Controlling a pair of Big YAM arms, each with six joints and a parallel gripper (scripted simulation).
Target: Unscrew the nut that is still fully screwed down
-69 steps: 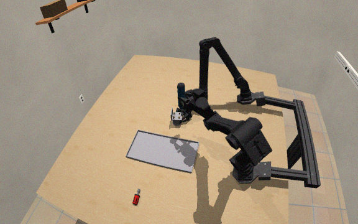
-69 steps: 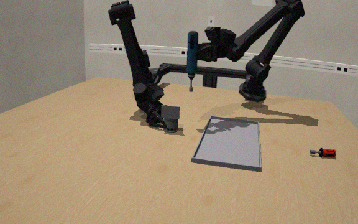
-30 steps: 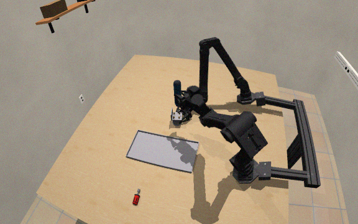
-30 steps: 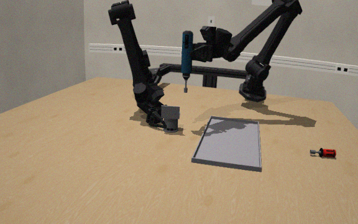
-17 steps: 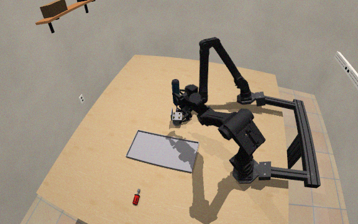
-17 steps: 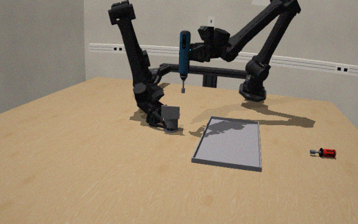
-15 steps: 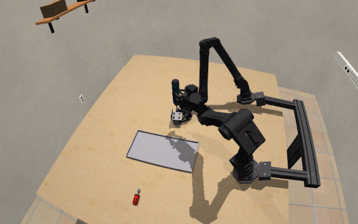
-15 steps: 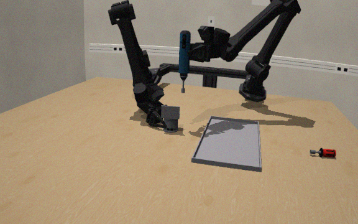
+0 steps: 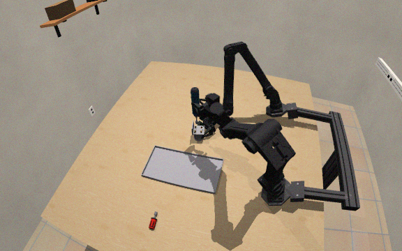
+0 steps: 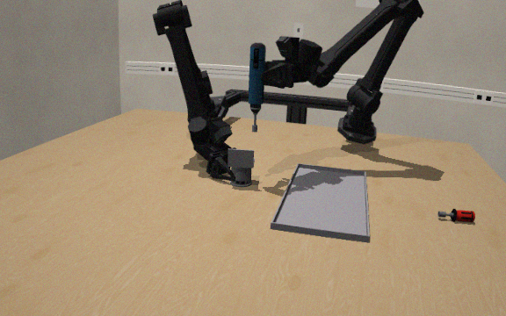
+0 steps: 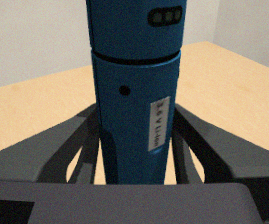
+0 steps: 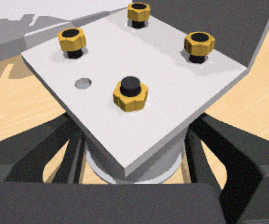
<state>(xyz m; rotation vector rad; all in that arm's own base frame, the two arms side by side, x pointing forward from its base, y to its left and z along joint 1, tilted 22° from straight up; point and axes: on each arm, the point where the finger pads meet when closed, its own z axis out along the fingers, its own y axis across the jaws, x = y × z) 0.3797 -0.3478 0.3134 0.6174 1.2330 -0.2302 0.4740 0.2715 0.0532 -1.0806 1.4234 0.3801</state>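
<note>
The joint module [image 10: 241,168] stands on the table with its grey bracket [image 12: 132,76] on top. My right gripper [image 10: 227,168] is shut on its round base. In the right wrist view three yellow nuts [image 12: 72,40] [image 12: 138,12] [image 12: 199,43] sit raised on their studs, and the front nut [image 12: 130,94] lies flat on the plate beside an empty hole [image 12: 82,83]. My left gripper [image 10: 265,74] is shut on the dark blue nut driver [image 10: 256,75] and holds it upright. Its tip [image 10: 255,128] hangs well above the module and clear of it.
A flat grey tray [image 10: 325,202] lies on the table next to the module. A small red-handled screwdriver [image 10: 459,215] lies far off near the table's edge. The arms' black frame [image 9: 340,160] stands along one side of the table.
</note>
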